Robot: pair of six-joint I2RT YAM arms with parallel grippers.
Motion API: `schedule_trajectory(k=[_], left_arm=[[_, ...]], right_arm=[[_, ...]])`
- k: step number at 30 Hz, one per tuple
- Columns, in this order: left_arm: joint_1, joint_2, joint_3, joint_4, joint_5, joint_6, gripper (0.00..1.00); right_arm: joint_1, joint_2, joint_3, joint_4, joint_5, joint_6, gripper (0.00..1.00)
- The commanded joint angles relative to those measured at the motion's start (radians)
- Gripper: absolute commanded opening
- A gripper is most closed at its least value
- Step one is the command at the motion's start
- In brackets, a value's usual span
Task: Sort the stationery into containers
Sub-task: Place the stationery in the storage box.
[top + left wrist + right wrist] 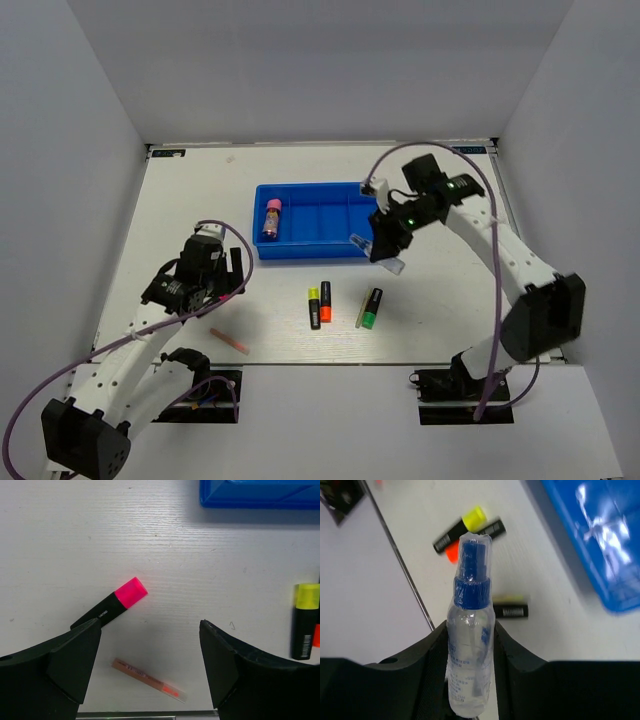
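Your right gripper (pixel 470 630) is clamping the blue-capped bottle (pixel 471 587) just off the tray's (pixel 310 256) near right corner; your left gripper (pixel 149 626) is hanging, fingers apart, above a pink-capped marker (pixel 114 606).

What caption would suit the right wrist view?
Right gripper holds a blue-capped bottle; highlighters and blue tray lie beyond.

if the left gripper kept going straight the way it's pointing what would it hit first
The open left gripper points down; it would likely meet the bare table first, between the pink-tipped highlighter and the thin pink-orange stick, though depth is unclear.
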State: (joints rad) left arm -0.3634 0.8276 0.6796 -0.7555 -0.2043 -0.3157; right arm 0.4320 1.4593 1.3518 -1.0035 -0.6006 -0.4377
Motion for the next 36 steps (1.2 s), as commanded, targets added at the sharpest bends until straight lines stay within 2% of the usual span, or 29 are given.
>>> schedule_trajectory(k=[1,4,5,6,9,10,12,14,16,21,25,32,35,36], left_arm=[[0.004,-0.002,-0.011,0.008,-0.046,-0.008,0.89],[0.004,-0.007,-0.020,0.016,-0.079,0.001,0.74],[0.007,-0.005,-0.025,0.018,-0.095,0.001,0.70],[0.006,-0.002,-0.026,0.021,-0.109,0.004,0.63],[0.015,0.014,-0.022,0.022,-0.126,0.029,0.58],[0.017,0.018,-0.022,0.019,-0.126,0.047,0.58],[0.018,0.044,-0.005,-0.007,-0.124,0.067,0.58],[0.021,0.063,0.014,-0.028,-0.118,0.095,0.64],[0.020,0.087,0.017,-0.050,-0.109,0.107,0.72],[0.021,0.134,0.018,-0.053,-0.064,0.181,0.78],[0.021,0.205,0.031,-0.038,-0.053,0.247,0.81],[0.030,0.266,0.029,0.013,-0.044,0.291,0.81],[0.043,0.278,0.017,0.030,-0.032,0.308,0.81],[0.047,0.278,0.015,0.033,-0.024,0.308,0.81]], right_arm=[[0.051,0.217,0.168,0.055,-0.153,0.124,0.00],[0.098,0.363,0.366,0.138,-0.059,0.276,0.00],[0.109,0.465,0.448,0.160,-0.006,0.301,0.00],[0.122,0.496,0.534,0.180,0.046,0.380,0.00],[0.149,0.624,0.677,0.250,0.149,0.532,0.00],[0.154,0.651,0.731,0.265,0.247,0.586,0.00],[0.186,0.653,0.727,0.362,0.297,0.619,0.00],[0.195,0.664,0.713,0.411,0.323,0.685,0.00],[0.198,0.696,0.756,0.398,0.398,0.770,0.00],[0.212,0.730,0.701,0.428,0.487,0.928,0.00],[0.232,0.731,0.623,0.535,0.585,0.968,0.00],[0.240,0.785,0.650,0.560,0.627,0.961,0.00],[0.244,0.796,0.649,0.563,0.616,0.961,0.18],[0.244,0.796,0.644,0.565,0.611,0.958,0.31]])
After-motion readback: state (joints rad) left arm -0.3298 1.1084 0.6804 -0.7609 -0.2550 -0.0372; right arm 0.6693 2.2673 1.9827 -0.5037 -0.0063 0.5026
